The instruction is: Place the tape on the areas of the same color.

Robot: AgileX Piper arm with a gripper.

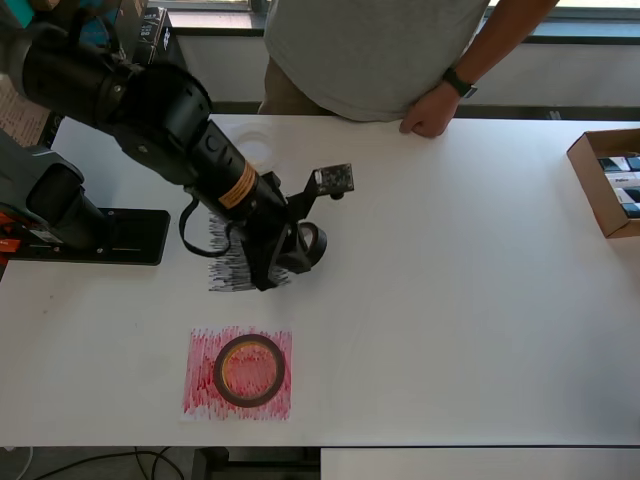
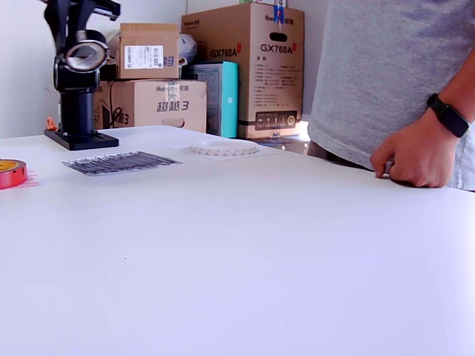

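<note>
White table (image 1: 450,300): arm hides part of the black sheet (image 1: 228,268); fingers (image 1: 300,250) grasp the black roll (image 1: 312,243).

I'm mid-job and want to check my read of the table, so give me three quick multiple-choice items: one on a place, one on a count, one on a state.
1. Where is the dark-red roll?
A. on the red sheet
B. on the black sheet
C. in the cardboard box

2. How many rolls lie on the table?
A. none
B. two
C. three

3. What state is the black roll in?
A. flat on the black sheet
B. held in the gripper, off the table
C. stacked on the white roll

Answers:
1. A: the dark-red roll sits inside the red sheet.
2. B: only the dark-red roll and the white roll rest on the table.
3. B: the gripper carries the black roll, and the exterior view shows the black sheet bare.
</note>
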